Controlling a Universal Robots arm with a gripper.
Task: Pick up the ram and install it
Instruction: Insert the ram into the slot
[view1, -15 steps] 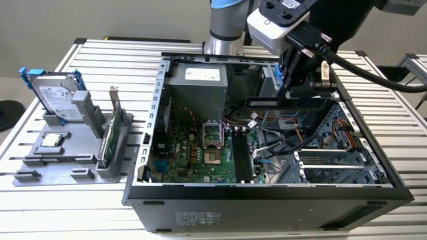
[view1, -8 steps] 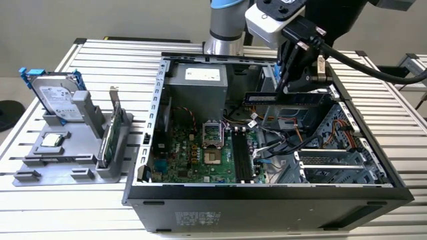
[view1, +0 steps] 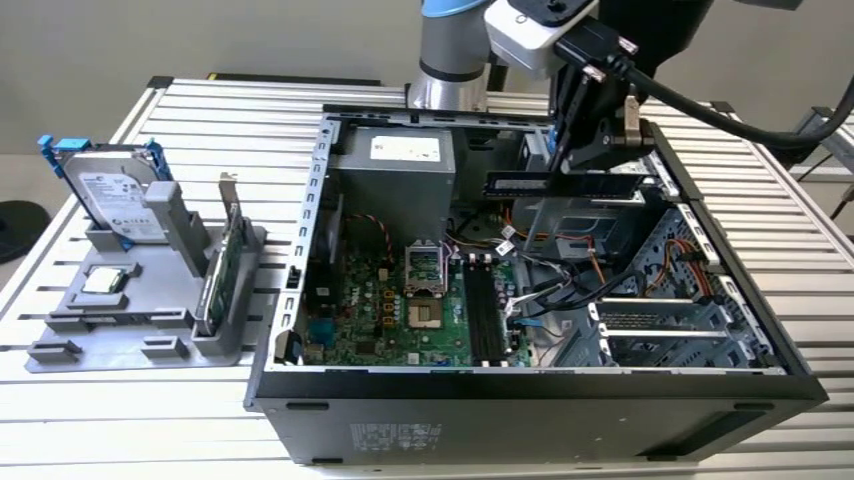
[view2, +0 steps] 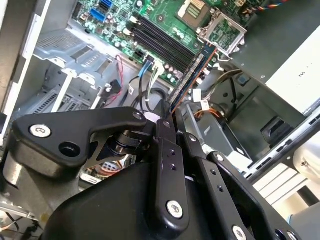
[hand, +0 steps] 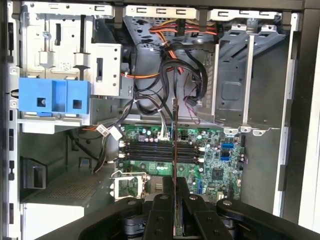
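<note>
Hovering over the open computer case (view1: 534, 385), the tool (view1: 594, 172) clamped on the ram (view1: 514, 183), above the motherboard slots (view1: 483, 315).

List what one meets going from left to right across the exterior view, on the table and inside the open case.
hard drive in blue rails → green card → motherboard → ram, held in the shut jaws

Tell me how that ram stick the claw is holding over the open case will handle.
The ram looks like a thin rigid board, so it should probably hold straight rather than droop. The claw grips it near the middle, so either free end could twist if pushed off-angle. It seems light for its length.
</note>
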